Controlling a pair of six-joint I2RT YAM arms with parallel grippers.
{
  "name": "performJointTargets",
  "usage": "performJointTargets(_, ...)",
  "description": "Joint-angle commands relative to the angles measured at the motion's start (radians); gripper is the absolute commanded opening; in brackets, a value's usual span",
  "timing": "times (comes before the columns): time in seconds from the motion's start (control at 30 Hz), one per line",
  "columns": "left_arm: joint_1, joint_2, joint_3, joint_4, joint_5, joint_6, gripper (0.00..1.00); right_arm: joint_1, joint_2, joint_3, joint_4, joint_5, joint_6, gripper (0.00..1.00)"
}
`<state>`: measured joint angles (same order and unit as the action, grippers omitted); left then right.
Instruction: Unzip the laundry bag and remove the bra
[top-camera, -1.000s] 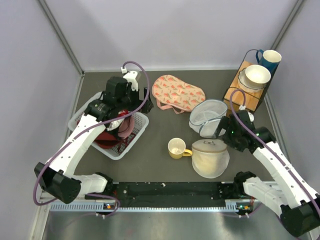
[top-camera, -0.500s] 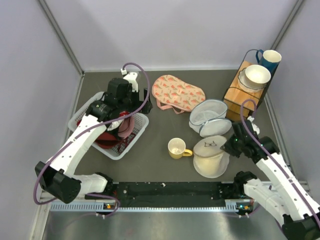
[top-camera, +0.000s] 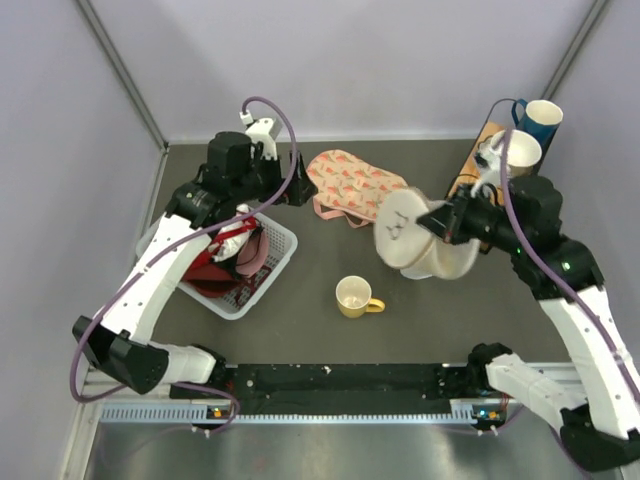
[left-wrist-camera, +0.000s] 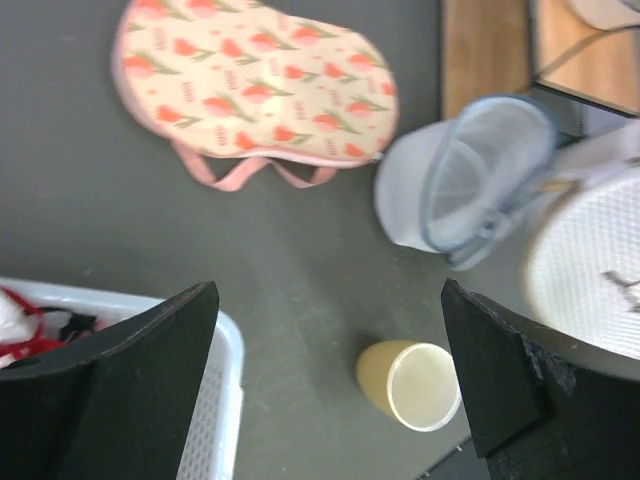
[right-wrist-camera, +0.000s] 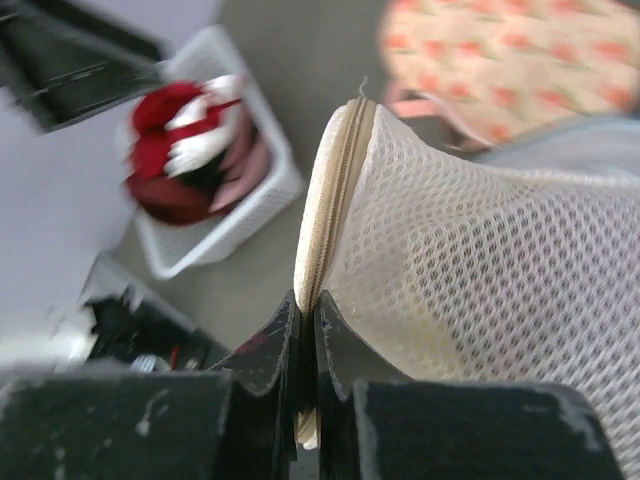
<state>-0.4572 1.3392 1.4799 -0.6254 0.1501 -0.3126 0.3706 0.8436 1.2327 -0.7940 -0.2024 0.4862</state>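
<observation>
My right gripper is clamped on the bag at its zipper rim, holding it tilted above the table; left gripper gapes, well left of it; pull seems hidden

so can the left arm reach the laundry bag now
Probably yes: the right end effector holds the laundry bag lifted, and only the flat pink pouch lies below the gap to the open left end effector.

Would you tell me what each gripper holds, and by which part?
The right gripper pinches the laundry bag by its zippered rim; the left gripper holds nothing.
</observation>
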Motion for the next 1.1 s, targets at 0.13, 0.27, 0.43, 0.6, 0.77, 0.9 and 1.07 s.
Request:
performJointTargets(0.13,0.100,-0.103,-0.026,0.184,0.534,0.066,0.99,0.004,0.247,0.093,0.389,-0.838,-0.150,0.00)
performJointTargets(0.27,0.132,-0.156,-0.053,0.207,0.660,0.101,0.99,0.005,0.284,0.068,0.501,-0.904,-0.123,0.00)
performJointTargets(0.43,0.129,-0.172,-0.070,0.266,0.805,0.116,0.99,0.002,0.331,0.051,0.526,-1.011,-0.126,0.00)
performJointTargets(0.6,0.101,-0.075,-0.058,0.265,0.853,0.072,0.99,0.019,0.367,0.037,0.541,-1.059,-0.133,0.00)
performJointTargets(0.77,0.052,-0.008,-0.063,0.282,0.913,0.055,0.99,0.024,0.417,0.054,0.541,-1.123,-0.132,0.00)
performJointTargets(0.9,0.020,0.017,-0.047,0.294,0.945,0.053,0.56,0.022,0.460,0.074,0.536,-1.124,-0.135,0.00)
performJointTargets(1.07,0.017,0.046,-0.027,0.283,0.848,0.017,0.00,0.011,0.547,0.142,0.521,-1.045,-0.107,0.00)
